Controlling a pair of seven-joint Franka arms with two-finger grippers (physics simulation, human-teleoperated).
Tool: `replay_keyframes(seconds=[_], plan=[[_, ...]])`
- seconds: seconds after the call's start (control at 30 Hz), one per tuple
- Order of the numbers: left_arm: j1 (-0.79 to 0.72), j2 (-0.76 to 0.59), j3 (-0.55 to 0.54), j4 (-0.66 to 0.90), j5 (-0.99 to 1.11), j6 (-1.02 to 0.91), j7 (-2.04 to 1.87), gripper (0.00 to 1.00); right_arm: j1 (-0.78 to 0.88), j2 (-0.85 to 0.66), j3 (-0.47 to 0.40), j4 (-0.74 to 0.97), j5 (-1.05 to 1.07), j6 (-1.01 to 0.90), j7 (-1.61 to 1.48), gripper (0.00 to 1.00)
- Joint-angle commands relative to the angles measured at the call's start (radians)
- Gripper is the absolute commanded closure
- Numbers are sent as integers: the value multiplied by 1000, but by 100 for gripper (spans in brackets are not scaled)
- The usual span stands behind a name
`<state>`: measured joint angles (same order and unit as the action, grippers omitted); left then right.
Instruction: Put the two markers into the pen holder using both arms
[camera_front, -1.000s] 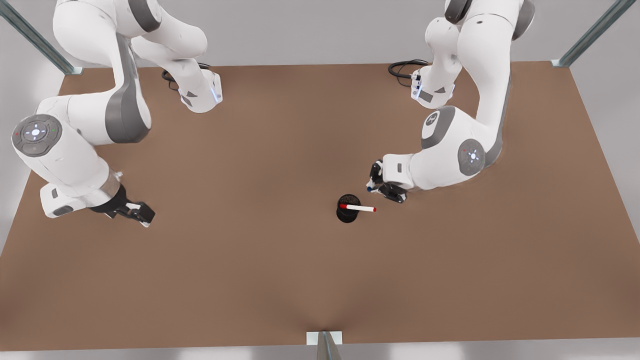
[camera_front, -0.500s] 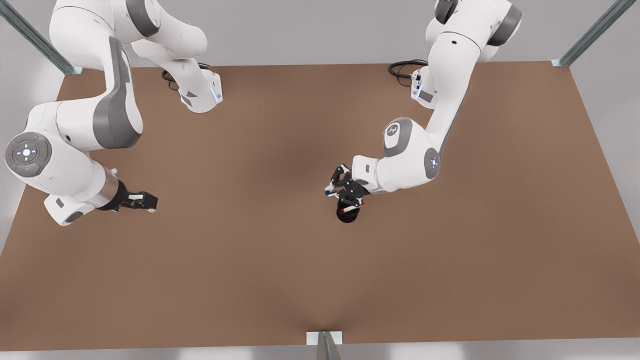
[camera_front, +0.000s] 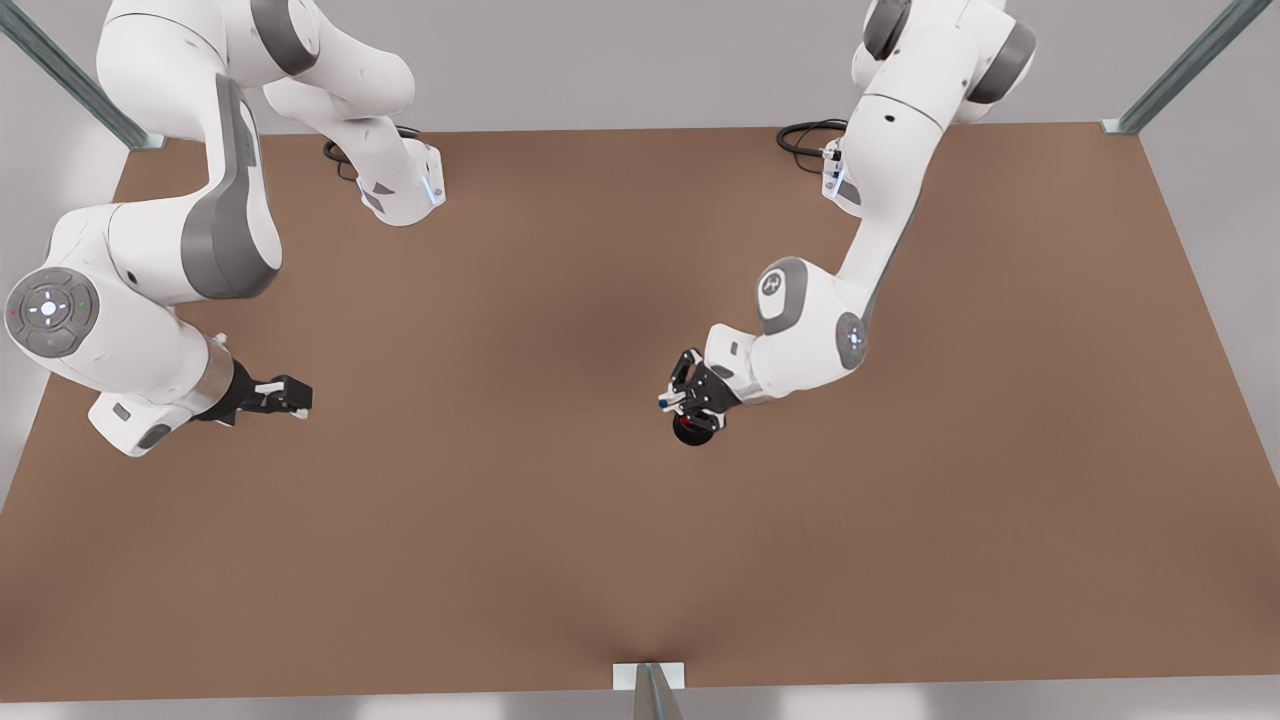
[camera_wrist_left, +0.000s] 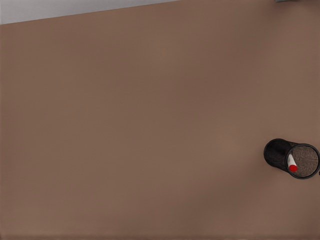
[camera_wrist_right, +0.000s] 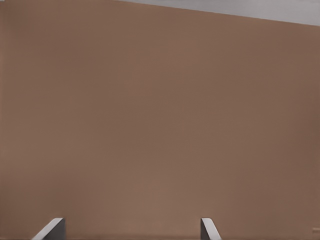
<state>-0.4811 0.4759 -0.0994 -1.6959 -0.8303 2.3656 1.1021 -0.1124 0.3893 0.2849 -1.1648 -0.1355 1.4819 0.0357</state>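
The black pen holder (camera_front: 692, 435) stands right of the table's middle in the front view. The red marker (camera_wrist_left: 292, 164) stands inside the pen holder (camera_wrist_left: 280, 154), red end up. My left gripper (camera_front: 697, 400), on the arm at the front view's right, hovers just above the holder's rim. It is shut on the blue marker (camera_front: 664, 402), whose blue end sticks out toward the front view's left. My right gripper (camera_front: 290, 395) waits far off at the front view's left, open, with its fingertips (camera_wrist_right: 52, 229) over bare table.
The brown table (camera_front: 560, 560) stretches wide around the holder. Both arm bases (camera_front: 400, 190) sit at the far edge with black cables (camera_front: 805, 135). Metal frame posts (camera_front: 655, 690) stand at the near edge and the far corners.
My left gripper has carried the blue marker toward the front view's left until it is over the holder. The red marker, earlier leaning out over the rim, now stands inside. The right arm shifted slightly.
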Motion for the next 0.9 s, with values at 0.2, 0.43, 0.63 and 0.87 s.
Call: replay_keyframes(seconds=[0.2, 0.43, 0.63, 0.87], plan=[[-7, 26, 0, -1, -27, 60, 288, 79, -1, -1, -1, 0, 2, 0, -120, 0], [-5, 43, 0, -2, -27, 72, 291, 79, -1, -1, -1, 0, 2, -2, -122, 0], [-2, 46, -2, -7, -27, 72, 286, 8, -10, 0, 0, 0, 2, 0, -122, 0], [62, 23, 18, 91, -20, -140, 132, 0, -10, 0, 0, 0, 2, -2, -122, 0]])
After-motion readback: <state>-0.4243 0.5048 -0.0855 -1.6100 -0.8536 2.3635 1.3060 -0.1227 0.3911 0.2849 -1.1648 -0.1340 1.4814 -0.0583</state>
